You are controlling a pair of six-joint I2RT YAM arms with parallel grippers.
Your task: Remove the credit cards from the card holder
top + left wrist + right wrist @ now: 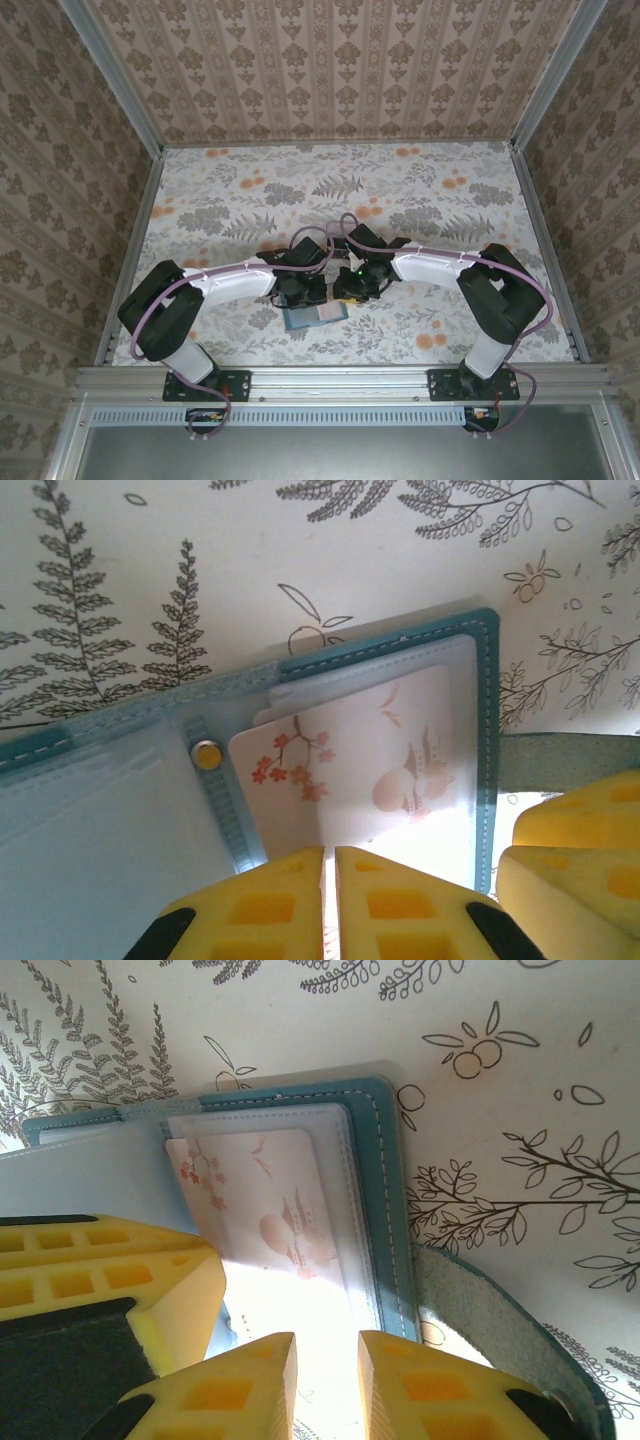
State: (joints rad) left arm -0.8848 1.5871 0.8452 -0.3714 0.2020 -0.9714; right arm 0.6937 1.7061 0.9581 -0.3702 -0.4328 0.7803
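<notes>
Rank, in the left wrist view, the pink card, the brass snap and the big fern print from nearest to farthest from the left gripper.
1. pink card, right in front of the left gripper.
2. brass snap, on the strap, to the left.
3. big fern print, on the tablecloth, top left.

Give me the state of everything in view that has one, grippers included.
card holder: unfolded, lying inside-up on the table.
closing strap: unfastened, lying out on the table.
pink blossom card: in its clear sleeve, not yet out.
left gripper: almost shut, a thin slit between the fingers, over the card's near edge.
right gripper: partly open, nothing seen between the fingers.
</notes>
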